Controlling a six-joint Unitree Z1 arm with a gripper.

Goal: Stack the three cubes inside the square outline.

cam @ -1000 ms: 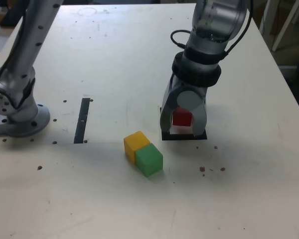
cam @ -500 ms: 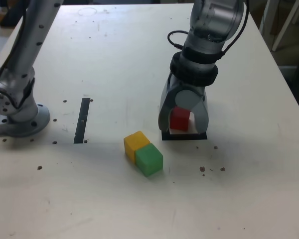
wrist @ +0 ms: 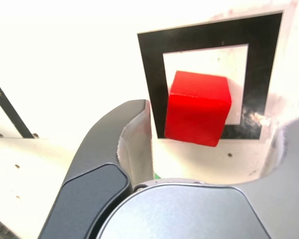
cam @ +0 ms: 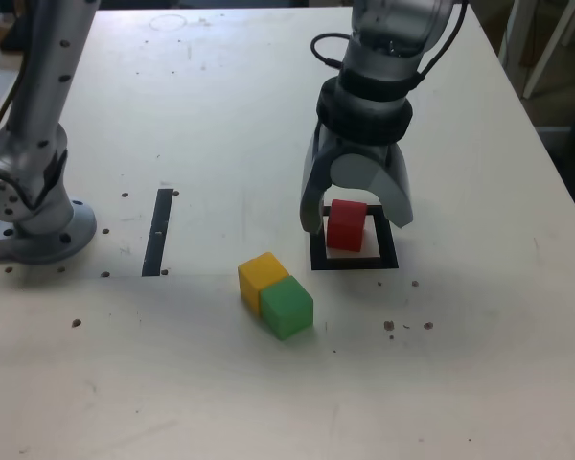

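Cubes, one red [cam: 346,226] inside one square outline [cam: 388,251], yellow [cam: 263,277] touching green [cam: 287,308], one pincer [cam: 356,196] wide

Bright, apparently overexposed wrist view.

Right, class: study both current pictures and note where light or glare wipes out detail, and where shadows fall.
Wrist view: the tabletop is washed out nearly white, with a hazy bright smear over the black square; exterior view: duller, more even light, with a soft shadow beside the green block.
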